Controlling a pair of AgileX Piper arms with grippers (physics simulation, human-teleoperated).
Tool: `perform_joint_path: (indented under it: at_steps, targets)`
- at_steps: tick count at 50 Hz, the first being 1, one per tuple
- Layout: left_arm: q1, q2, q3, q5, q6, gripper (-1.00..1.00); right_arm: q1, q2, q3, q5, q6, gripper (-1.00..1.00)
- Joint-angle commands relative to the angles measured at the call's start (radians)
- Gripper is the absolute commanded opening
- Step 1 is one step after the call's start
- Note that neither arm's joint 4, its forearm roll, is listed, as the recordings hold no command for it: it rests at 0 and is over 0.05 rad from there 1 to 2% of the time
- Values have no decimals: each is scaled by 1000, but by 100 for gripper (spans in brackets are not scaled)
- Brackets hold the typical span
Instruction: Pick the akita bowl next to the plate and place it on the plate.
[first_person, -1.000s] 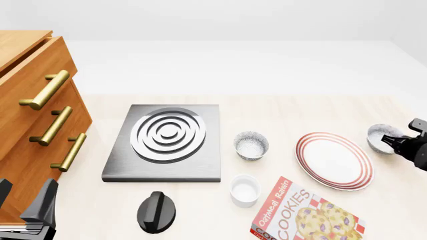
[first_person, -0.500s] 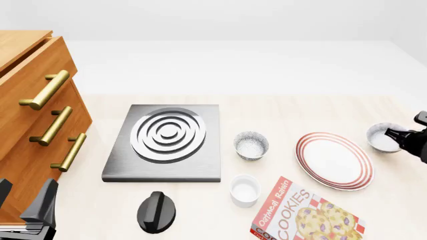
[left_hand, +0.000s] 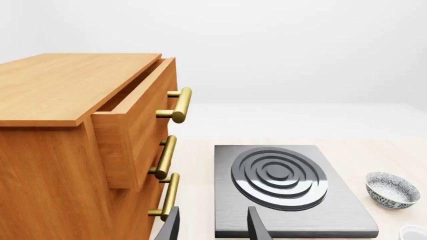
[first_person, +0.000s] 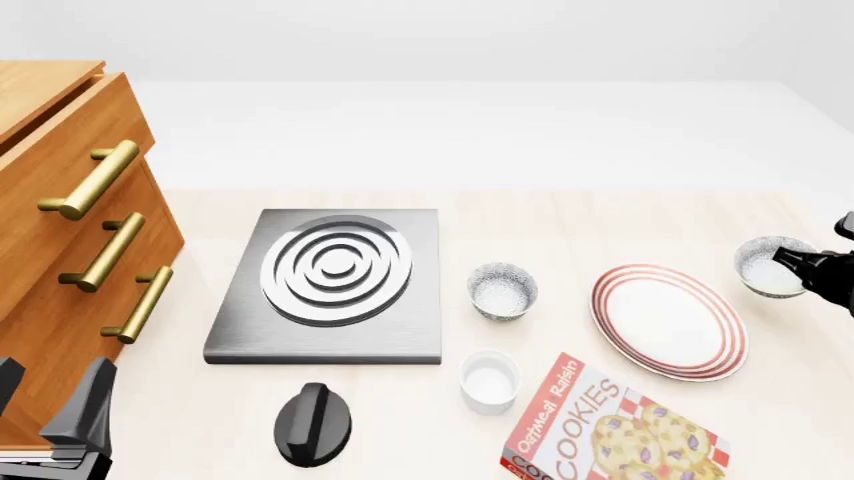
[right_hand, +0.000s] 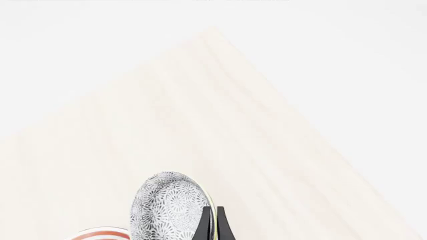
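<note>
The akita bowl (first_person: 769, 268), grey-speckled inside, is at the far right, just right of the red-ringed plate (first_person: 667, 320). My right gripper (first_person: 795, 262) is shut on the bowl's right rim. In the right wrist view the bowl (right_hand: 167, 210) is tilted, its speckled inside facing the camera, with the closed fingers (right_hand: 212, 222) pinching its rim; a sliver of the plate (right_hand: 100, 235) shows beside it. A look-alike bowl (first_person: 502, 290) sits left of the plate. My left gripper (left_hand: 212, 227) is open and empty at the table's near left, by the drawers.
A grey stove slab (first_person: 334, 285) with silver rings lies centre-left. A wooden drawer cabinet (first_person: 67, 250) with brass handles fills the left side. A small white cup (first_person: 490, 379), a cookie box (first_person: 607, 430) and a black knob (first_person: 312, 424) lie near the front edge.
My right gripper has moved slightly up, with the bowl moving slightly up with it. The left arm has not moved.
</note>
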Motion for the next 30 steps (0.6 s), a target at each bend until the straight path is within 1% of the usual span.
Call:
perform_joint_path:
  at_steps: [1, 30]
  targets:
    - [0, 0, 0, 0, 0, 100, 15, -55, 20, 14, 15, -100]
    - [0, 0, 0, 0, 0, 100, 70, -201, 109, 48, 46, -100]
